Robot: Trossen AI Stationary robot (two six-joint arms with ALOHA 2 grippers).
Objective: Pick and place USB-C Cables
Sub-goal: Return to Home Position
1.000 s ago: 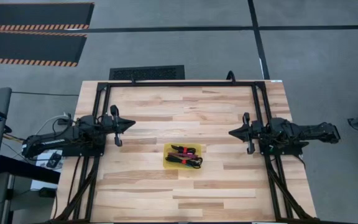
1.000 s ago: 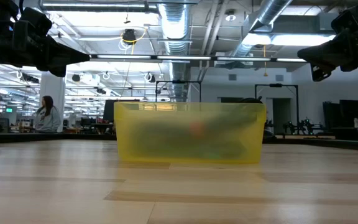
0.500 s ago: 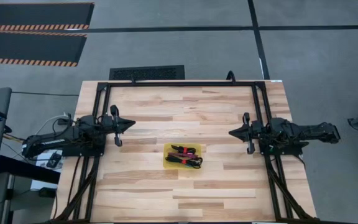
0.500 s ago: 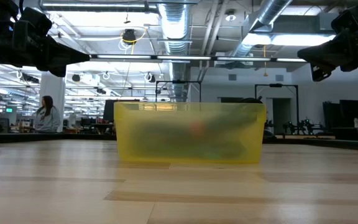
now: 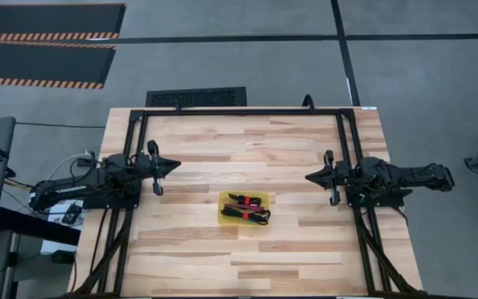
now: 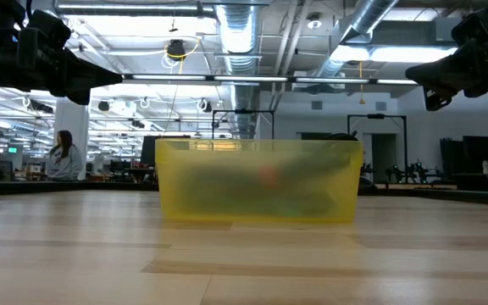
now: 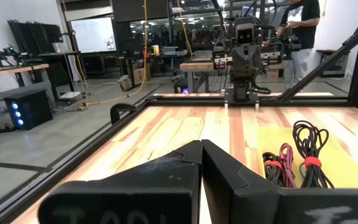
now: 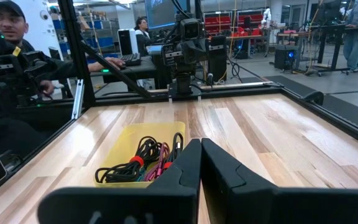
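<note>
The USB-C cables (image 5: pixel 246 208) lie bundled inside a flat yellow tray (image 5: pixel 226 216) near the table's middle: black bundles with red bands (image 7: pixel 306 149), one magenta (image 7: pixel 285 163). In the right wrist view the cables (image 8: pixel 143 162) lie on the tray floor. My left gripper (image 5: pixel 176 166) hovers shut over the table's left side, above and to the far left of the tray. My right gripper (image 5: pixel 309 177) hovers shut over the right side, facing it. Neither touches anything. No teal bundle shows plainly.
A black frame (image 5: pixel 239 110) runs along the table's far edge and down both sides. Bare wood (image 5: pixel 247 257) lies on all sides of the tray. People stand and sit in the room beyond (image 8: pixel 8 25). In the low view the tray wall (image 6: pixel 258 182) blurs the cables.
</note>
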